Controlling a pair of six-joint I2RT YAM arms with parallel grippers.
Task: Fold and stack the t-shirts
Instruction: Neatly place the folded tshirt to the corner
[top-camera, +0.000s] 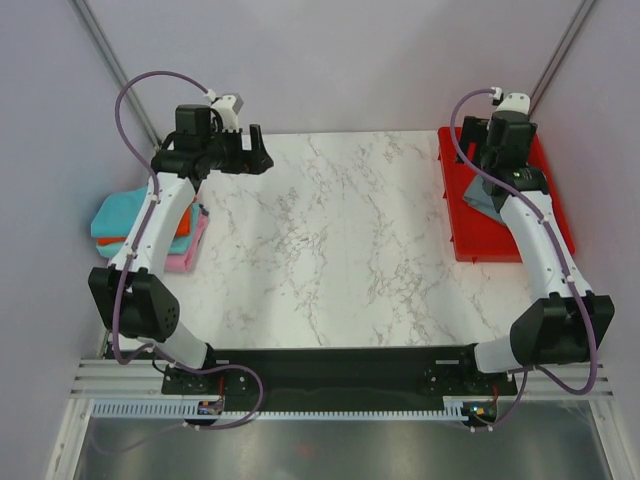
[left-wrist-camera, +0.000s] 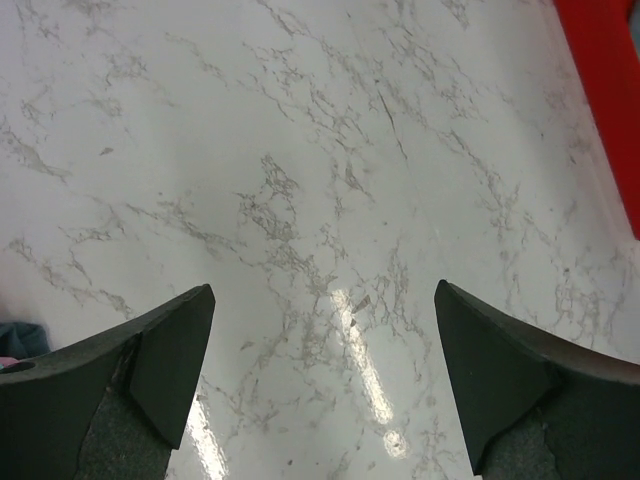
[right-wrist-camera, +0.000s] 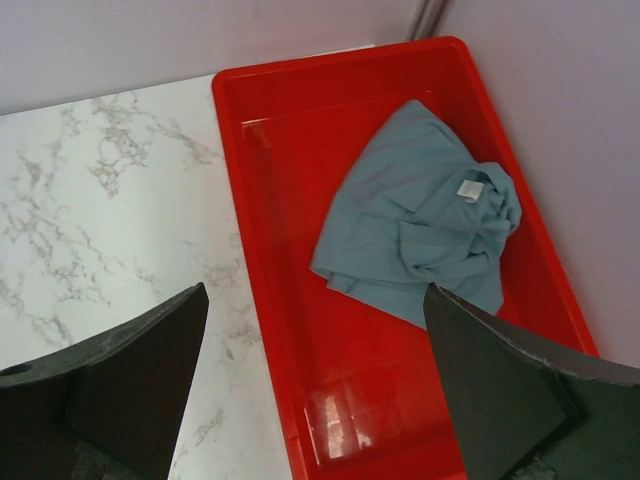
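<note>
T-shirts, stacked: a folded pile of t-shirts (top-camera: 122, 212) lies at the left edge of the tabletop (top-camera: 340, 260), turquoise on top, orange-red and pink layers showing beneath, partly hidden behind the left arm (top-camera: 165, 205).
T-shirt, loose: a slate-grey t-shirt (right-wrist-camera: 420, 240) lies crumpled and unfolded inside the red tray (right-wrist-camera: 270, 250), its white neck tag (right-wrist-camera: 467, 190) facing up.
Red tray: sits on the far right corner of the tabletop, nothing but the grey shirt seen in it.
Left gripper: the left gripper (left-wrist-camera: 322, 290) hangs above the far left part of the tabletop with its jaws spread wide and nothing between them; only bare white marble with grey veins shows below.
Right gripper: the right gripper (right-wrist-camera: 315, 290) hovers over the tray at the tabletop's right side, jaws fully apart, holding nothing and clear of the grey shirt.
Tabletop: the marble between pile and tray carries no cloth.
</note>
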